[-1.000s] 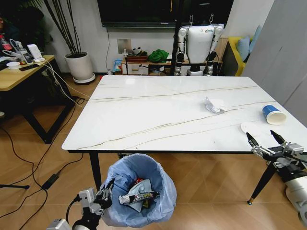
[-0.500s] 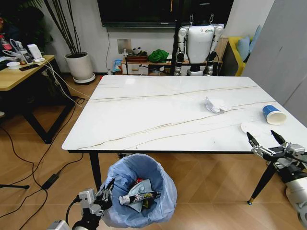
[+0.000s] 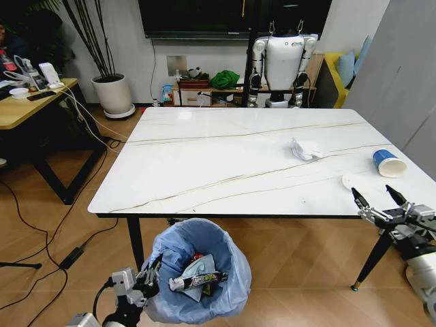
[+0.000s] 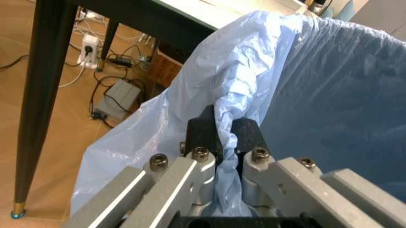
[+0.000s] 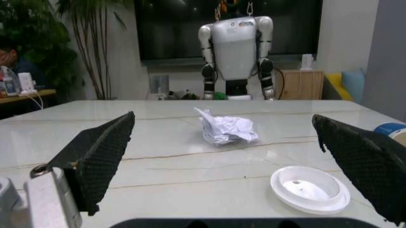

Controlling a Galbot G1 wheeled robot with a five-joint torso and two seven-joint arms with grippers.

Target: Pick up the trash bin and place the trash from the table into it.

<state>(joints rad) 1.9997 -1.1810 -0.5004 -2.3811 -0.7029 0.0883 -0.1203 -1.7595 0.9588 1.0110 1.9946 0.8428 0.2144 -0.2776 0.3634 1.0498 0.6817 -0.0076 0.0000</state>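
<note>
Left gripper [image 3: 151, 271] pinched closed, low; right gripper [image 3: 379, 201] spread wide.

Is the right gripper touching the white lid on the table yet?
Apart. In the right wrist view the open right gripper hangs over the table, with bare marble between its fingers and the white lid.

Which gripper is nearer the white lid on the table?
The right. The right gripper hovers open at the table's near edge, just short of the white lid. The left gripper is down below the table, clamped on the trash bin's bag rim.
</note>
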